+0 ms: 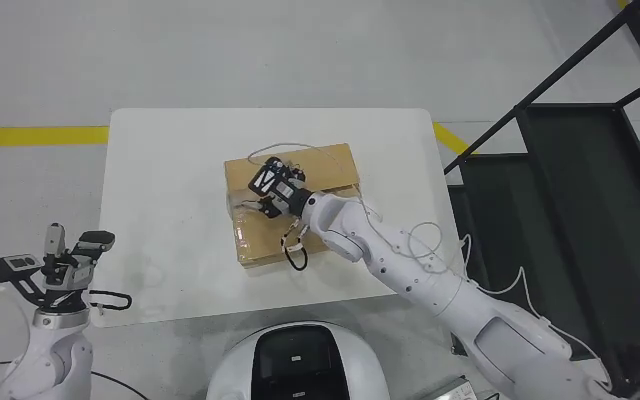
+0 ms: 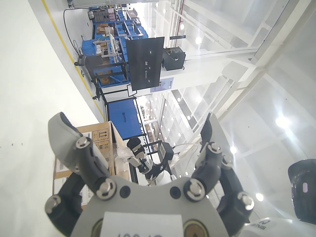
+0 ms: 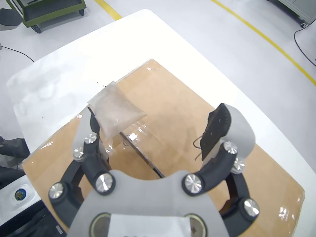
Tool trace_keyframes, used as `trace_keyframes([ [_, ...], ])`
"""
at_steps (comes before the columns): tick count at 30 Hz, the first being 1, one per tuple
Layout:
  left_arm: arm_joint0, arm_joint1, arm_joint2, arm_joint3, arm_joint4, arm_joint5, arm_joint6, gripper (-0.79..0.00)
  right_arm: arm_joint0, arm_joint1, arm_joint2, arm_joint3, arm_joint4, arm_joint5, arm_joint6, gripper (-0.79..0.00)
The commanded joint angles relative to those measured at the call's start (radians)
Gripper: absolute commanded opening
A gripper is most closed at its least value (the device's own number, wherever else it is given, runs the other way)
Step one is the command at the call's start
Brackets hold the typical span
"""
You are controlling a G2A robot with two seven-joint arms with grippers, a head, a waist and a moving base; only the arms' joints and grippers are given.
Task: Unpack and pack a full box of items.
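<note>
- The right gripper [image 3: 158, 117] hangs just above the cardboard box [image 3: 172, 99], its jaws spread wide with nothing held between them.
- The white table [image 1: 170, 180] bears the box near its middle.
- The cardboard box lies flat with its flaps shut. Glossy clear tape runs along the top seam, and the right arm [image 1: 400, 255] stretches across the box's near edge from the robot's right side.
- The left gripper [image 1: 76, 240] sits off the table's near left corner, well apart from the box, pointing upward with its jaws wide and empty.
- A crumpled scrap of clear film [image 3: 116, 117] clings to the tip of one finger [image 3: 92, 130] of the right gripper, over the box top.
</note>
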Motion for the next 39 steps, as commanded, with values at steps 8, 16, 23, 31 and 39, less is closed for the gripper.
trace_keyframes([
  [8,-0.004,-0.004,-0.003,0.002,-0.004,0.004,-0.014,0.0,-0.031,-0.005,0.017,-0.03,-0.083,0.03,0.025,0.0],
  [16,-0.008,-0.006,-0.01,0.005,-0.009,0.01,-0.025,0.0,-0.039,-0.021,0.018,-0.041,-0.154,0.105,0.068,0.0],
  [23,-0.011,-0.009,-0.01,0.007,-0.013,0.011,-0.037,0.0,-0.036,-0.039,0.014,-0.039,-0.194,0.136,0.101,0.0],
  [31,-0.012,-0.012,-0.014,0.011,-0.02,0.012,-0.048,0.0,-0.039,-0.061,0.02,-0.027,-0.214,0.207,0.101,0.0],
  [39,-0.016,-0.015,-0.011,0.013,-0.02,0.017,-0.055,0.0,-0.079,-0.064,0.071,-0.036,-0.242,0.247,0.093,0.0],
])
